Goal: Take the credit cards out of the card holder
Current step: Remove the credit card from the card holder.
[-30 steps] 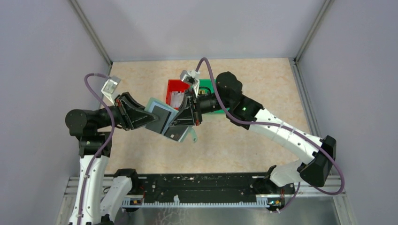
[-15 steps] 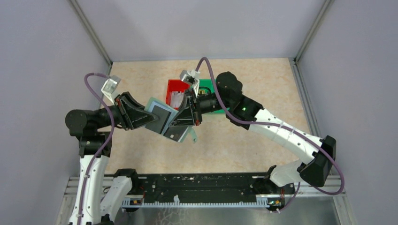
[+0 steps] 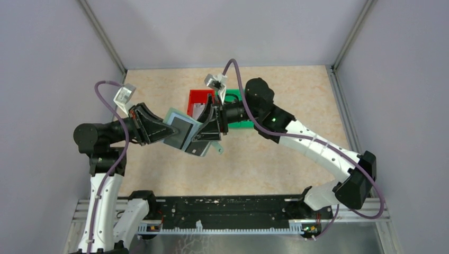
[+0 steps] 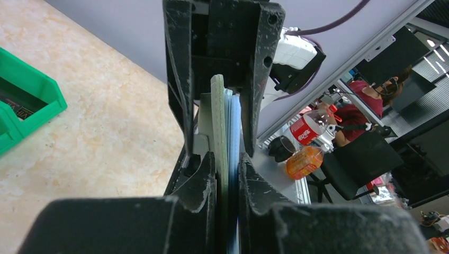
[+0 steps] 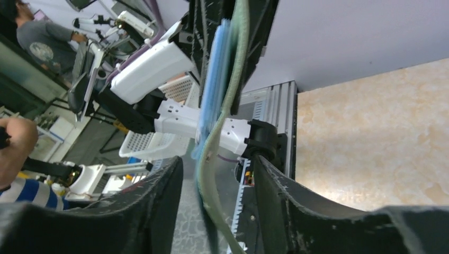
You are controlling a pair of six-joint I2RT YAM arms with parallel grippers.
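**Card holder held in the air between two claws**

The card holder hangs well above the bench, between the two arms and just in front of the red bin and the green bin. It is open. In the top view its long axis runs from far left to near right, and its pocketed face is tilted up toward the camera. A dark grey-black credit card lies flat against that face. I cannot tell how far it sits in its pocket. The small closing tab dangles off the near-right end.

The left claw is clamped on the holder's left edge. Its fingers press on the grey-green cover and the pale blue layers, which that wrist camera sees edge-on.

The right claw meets the holder from the opposite end. Its fingers stand apart, one on each side of the edge, with a gap showing on both sides.
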